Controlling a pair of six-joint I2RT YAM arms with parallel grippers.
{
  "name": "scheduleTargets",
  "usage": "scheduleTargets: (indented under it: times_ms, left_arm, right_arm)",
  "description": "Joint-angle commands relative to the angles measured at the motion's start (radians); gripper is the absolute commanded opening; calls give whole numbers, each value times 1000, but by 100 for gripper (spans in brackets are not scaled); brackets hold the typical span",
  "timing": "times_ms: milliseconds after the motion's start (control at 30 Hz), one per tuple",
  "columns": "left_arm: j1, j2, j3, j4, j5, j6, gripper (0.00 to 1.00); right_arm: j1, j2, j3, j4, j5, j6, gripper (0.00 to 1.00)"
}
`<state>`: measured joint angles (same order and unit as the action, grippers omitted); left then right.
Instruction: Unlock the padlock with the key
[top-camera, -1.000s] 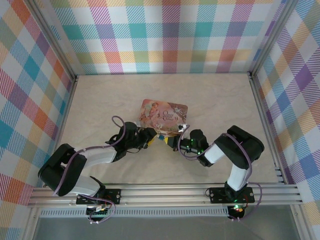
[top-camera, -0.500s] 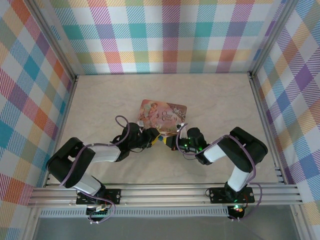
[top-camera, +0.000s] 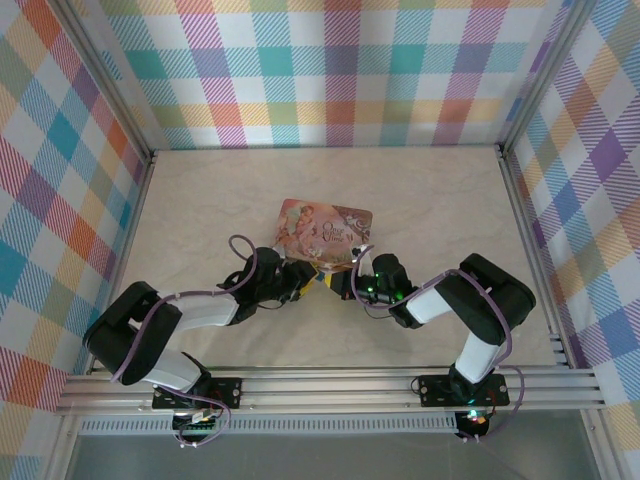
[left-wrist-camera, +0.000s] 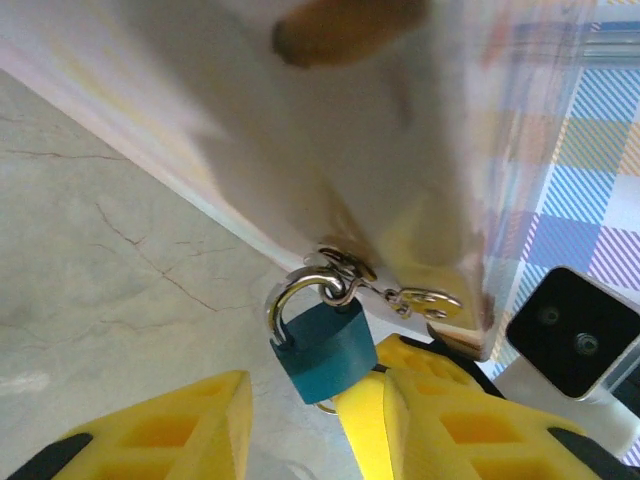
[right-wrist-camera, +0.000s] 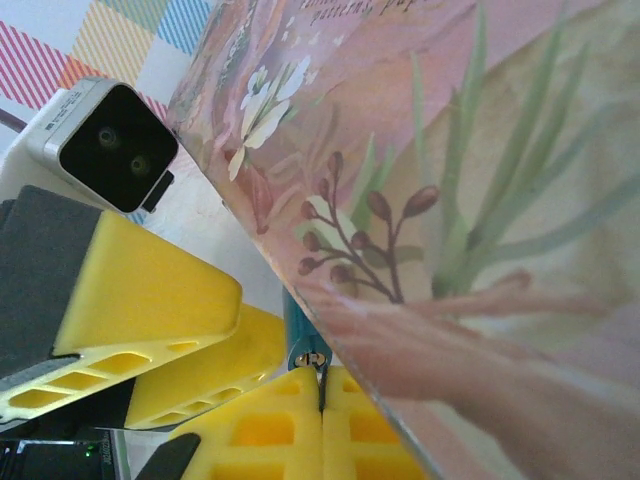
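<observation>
Overhead, two robot arms meet at the near edge of a pink illustrated tin box (top-camera: 325, 228) on a pale marbled table (top-camera: 440, 200). The left gripper (top-camera: 303, 273) and right gripper (top-camera: 340, 283) nearly touch there, tips facing each other.

Left wrist view: the padlock (left-wrist-camera: 324, 348), with a small blue body and thin silvery shackle, hangs from the brass hasp (left-wrist-camera: 400, 297) on the tin's edge. The left gripper's yellow fingers (left-wrist-camera: 150, 432) are spread, and the padlock sits between them (nearer the right-hand finger).

Right wrist view: the right gripper's fingers (right-wrist-camera: 270, 430) are pressed together, pinching a small metal key (right-wrist-camera: 311, 358) at their tips. The key sits just below a sliver of blue padlock under the tin's rim.
</observation>
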<state>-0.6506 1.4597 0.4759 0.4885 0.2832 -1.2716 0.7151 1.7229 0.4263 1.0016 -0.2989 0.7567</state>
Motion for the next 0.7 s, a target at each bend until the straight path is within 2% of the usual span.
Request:
scheduleTargets:
  times_ms: [0, 300, 667]
  left_arm:
    - [-19, 22, 25, 8, 7, -17, 39]
    - [-24, 72, 50, 39, -4, -18, 38]
    - [-27, 107, 34, 115, -92, -56, 38]
  right_arm:
    - [9, -23, 33, 24, -34, 16, 0]
    - [10, -12, 37, 28, -53, 27, 0]
    - [12, -20, 36, 27, -67, 85, 0]
